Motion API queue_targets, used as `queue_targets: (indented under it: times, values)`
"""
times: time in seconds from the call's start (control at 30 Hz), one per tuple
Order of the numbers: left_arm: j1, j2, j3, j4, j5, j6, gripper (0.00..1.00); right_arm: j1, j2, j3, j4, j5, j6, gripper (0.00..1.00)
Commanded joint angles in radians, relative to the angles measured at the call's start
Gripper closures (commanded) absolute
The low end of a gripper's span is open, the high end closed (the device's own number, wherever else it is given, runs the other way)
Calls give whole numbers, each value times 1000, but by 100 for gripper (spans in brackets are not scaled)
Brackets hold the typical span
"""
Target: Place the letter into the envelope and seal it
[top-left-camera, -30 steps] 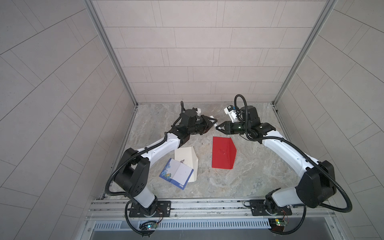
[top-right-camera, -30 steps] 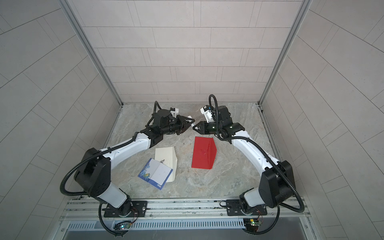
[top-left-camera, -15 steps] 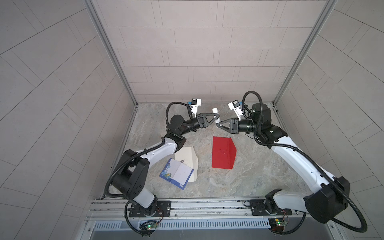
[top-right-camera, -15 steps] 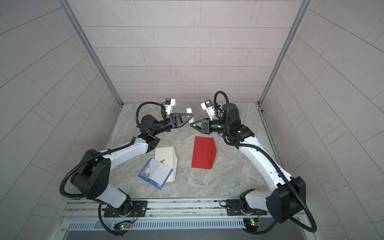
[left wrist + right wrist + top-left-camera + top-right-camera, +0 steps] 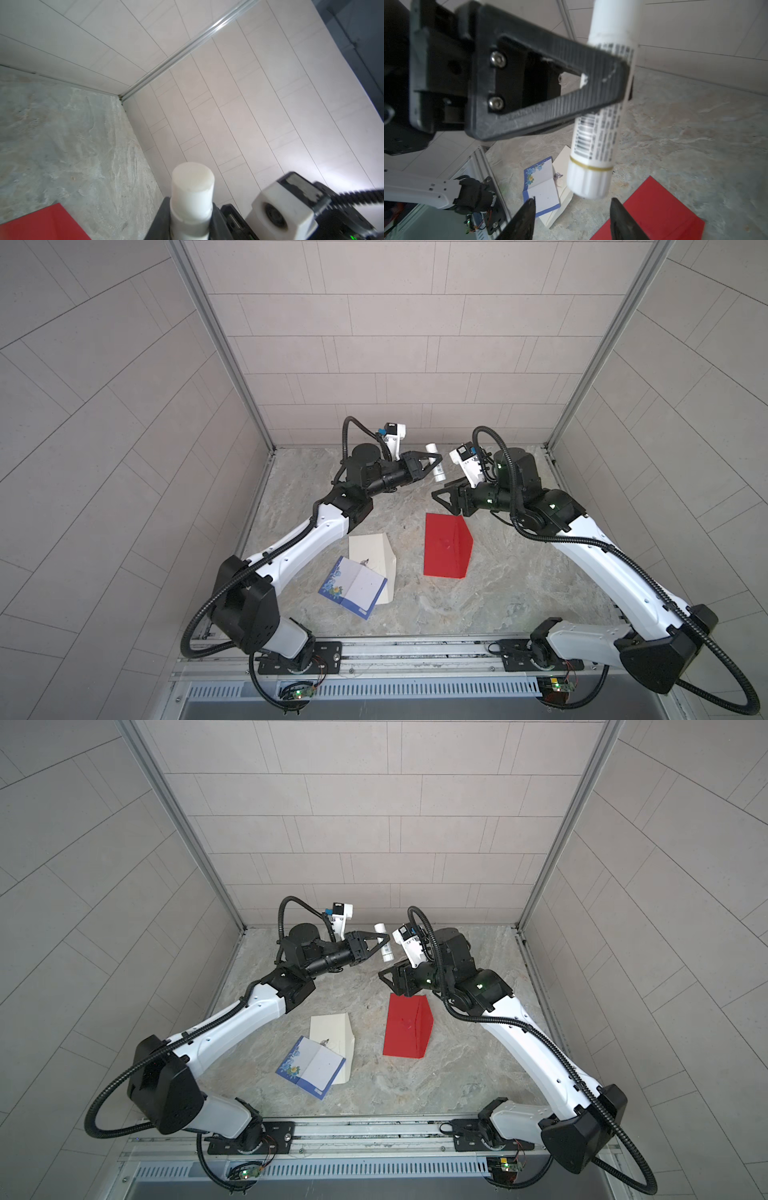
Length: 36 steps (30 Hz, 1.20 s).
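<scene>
One red envelope near right tool (left tool holds glue stick).

Two claws: left claw, right claw. One glue stick, in the left claw. Two envelopes: red envelope near the right claw, cream envelope well apart from both. One flowered card.
</scene>
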Motion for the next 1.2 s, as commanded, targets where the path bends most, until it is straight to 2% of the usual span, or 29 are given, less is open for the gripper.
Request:
queue_targets:
  times: [0.0,0.23,0.47,0.57,0.63,0.77,0.87,0.93,1.03,1.1,1.17]
  values:
    - [-8,14,41,-146,-78,-38,100,17,-18,-4,11,192,-44,44]
    - [-25,32,17,-110,-76,-105,100,23,21,2,41,161,-26,46]
    - [-42,29,1,-84,-85,-112,100,32,73,27,20,146,-4,51]
    - [-43,24,-12,-51,-82,-118,100,31,86,29,14,189,1,60]
    - [-46,25,-18,-36,-72,-125,100,29,87,34,12,215,30,71]
    - [-44,26,-31,-41,-50,-120,100,8,64,15,55,182,60,88]
    - [-33,29,-46,-30,-24,-119,100,-36,30,-33,124,19,96,96]
    - [-16,38,-64,9,28,-127,100,-85,3,-87,213,-176,158,100]
    - [11,58,-116,220,160,-155,100,-160,-23,-171,429,-462,328,100]
    - [22,70,-149,375,263,-165,100,-183,-38,-231,607,-581,443,100]
    - [17,81,-179,543,374,-170,100,-179,-53,-253,678,-664,468,100]
